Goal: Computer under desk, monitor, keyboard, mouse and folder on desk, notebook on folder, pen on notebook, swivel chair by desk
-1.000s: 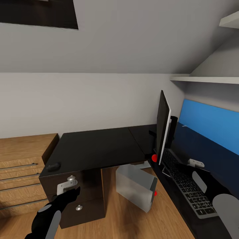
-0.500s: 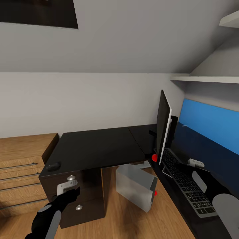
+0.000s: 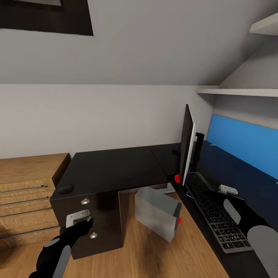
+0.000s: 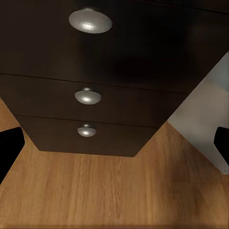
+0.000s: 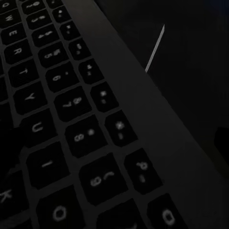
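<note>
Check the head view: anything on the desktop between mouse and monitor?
Nothing. In the head view the black desk top is bare from the mouse at its near left corner across to the monitor.

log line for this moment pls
left gripper: open, facing desk drawers | right gripper: over keyboard, state unclear | mouse: desk corner | monitor: on desk | computer: tilted, floor
</note>
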Controlling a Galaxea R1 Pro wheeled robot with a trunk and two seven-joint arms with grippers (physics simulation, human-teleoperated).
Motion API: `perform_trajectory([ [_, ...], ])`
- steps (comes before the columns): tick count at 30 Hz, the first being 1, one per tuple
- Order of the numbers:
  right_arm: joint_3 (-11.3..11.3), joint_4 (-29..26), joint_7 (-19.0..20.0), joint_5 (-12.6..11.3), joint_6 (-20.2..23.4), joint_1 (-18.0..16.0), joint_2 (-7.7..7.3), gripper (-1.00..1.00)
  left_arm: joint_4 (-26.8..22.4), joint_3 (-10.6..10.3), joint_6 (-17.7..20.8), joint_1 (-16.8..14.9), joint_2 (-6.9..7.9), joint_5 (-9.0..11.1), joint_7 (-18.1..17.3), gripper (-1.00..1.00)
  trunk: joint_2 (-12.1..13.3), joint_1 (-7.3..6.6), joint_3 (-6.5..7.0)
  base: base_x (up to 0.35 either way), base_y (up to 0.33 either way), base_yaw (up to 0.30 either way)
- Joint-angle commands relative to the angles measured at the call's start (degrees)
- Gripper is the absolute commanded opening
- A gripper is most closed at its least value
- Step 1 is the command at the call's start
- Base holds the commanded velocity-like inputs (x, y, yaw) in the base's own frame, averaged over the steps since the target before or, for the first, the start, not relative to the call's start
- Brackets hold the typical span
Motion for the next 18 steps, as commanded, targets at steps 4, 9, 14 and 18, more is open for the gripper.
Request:
perform_trajectory([
  [4,0.3,-0.1,-0.1,-0.2,0.2,0.0,-0.08,1.00,-0.1,0.0,0.3,0.0,-0.01,0.7,0.4,1.00,0.0,-0.01,-0.06,-0.030,0.000,0.000],
  [9,0.3,-0.1,-0.1,-0.2,0.2,0.0,-0.08,1.00,-0.1,0.0,0.3,0.0,-0.01,0.7,0.4,1.00,0.0,-0.01,-0.06,-0.236,0.000,0.000],
  [14,0.3,-0.1,-0.1,-0.2,0.2,0.0,-0.08,1.00,-0.1,0.0,0.3,0.0,-0.01,0.7,0.4,1.00,0.0,-0.01,-0.06,-0.188,0.000,0.000],
  [18,0.3,-0.1,-0.1,-0.2,0.2,0.0,-0.08,1.00,-0.1,0.0,0.3,0.0,-0.01,0.7,0.4,1.00,0.0,-0.01,-0.06,-0.074,0.000,0.000],
])
